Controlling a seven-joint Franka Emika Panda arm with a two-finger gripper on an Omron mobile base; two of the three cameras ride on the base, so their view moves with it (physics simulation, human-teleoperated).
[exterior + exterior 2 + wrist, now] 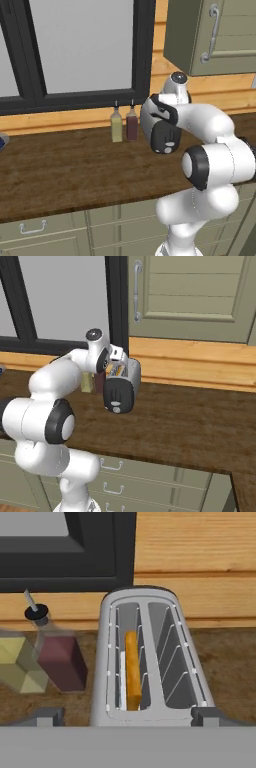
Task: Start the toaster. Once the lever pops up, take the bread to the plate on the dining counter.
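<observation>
Claw (125, 717) spread wide above toaster (150, 662), bread (132, 672) upright in its left slot

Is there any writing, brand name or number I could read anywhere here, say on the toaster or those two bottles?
None: no words, numbers or signs can be read anywhere.
The toaster carries no writing.
The two bottles, yellow and dark red, carry no labels.
The cabinet door is plain.
</observation>
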